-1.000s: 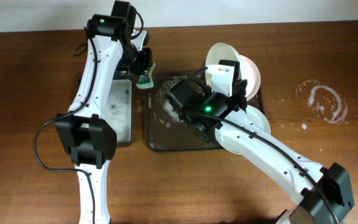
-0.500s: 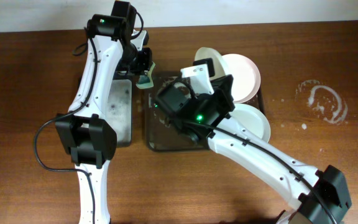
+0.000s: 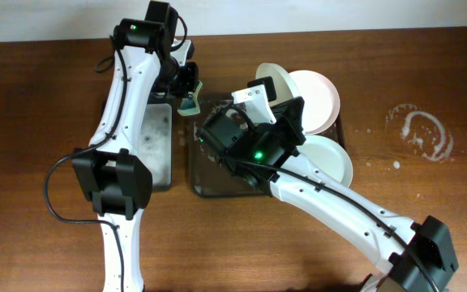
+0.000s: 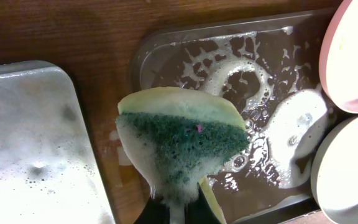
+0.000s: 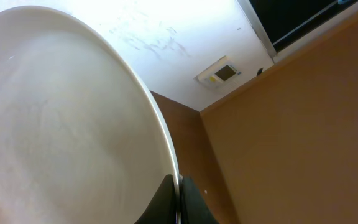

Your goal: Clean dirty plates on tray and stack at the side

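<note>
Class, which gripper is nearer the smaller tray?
Left. The left gripper, holding the sponge, hangs beside the small tray's far corner; the right gripper holds a plate farther off, at the big tray's far rim.

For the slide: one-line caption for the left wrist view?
Left claw grips a soapy green-and-yellow sponge over the rim of the foamy dark grey rectangular tray holding two round white plates.

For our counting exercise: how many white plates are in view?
3: one plate held tilted above the tray, another at its far right corner, the third at its near right corner.
</note>
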Controlling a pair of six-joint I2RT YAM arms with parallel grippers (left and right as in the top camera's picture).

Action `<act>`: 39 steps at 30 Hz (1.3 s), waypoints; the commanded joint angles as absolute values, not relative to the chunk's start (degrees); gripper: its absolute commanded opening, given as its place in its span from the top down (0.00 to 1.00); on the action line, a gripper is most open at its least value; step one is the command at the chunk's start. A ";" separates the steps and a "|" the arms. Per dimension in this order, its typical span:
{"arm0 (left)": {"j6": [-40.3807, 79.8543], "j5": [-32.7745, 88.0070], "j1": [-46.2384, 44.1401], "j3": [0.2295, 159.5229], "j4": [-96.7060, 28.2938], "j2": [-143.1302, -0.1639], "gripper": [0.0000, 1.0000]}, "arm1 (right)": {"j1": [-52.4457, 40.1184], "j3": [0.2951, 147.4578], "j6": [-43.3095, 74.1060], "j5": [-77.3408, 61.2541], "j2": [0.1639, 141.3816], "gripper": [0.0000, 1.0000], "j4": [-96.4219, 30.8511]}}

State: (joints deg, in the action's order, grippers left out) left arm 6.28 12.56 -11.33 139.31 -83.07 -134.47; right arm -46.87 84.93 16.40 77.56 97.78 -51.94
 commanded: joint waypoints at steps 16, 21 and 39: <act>6.83 12.19 -12.10 139.76 -82.83 -133.49 0.99 | -46.81 85.06 16.95 79.55 97.89 0.96 -48.99; 6.83 12.19 -12.10 139.76 -82.74 -133.49 0.99 | -46.76 85.06 16.95 79.55 97.86 0.96 -49.01; 6.83 12.19 -12.10 139.76 -83.02 -133.49 0.99 | -43.92 85.06 24.84 55.66 97.86 0.96 -53.65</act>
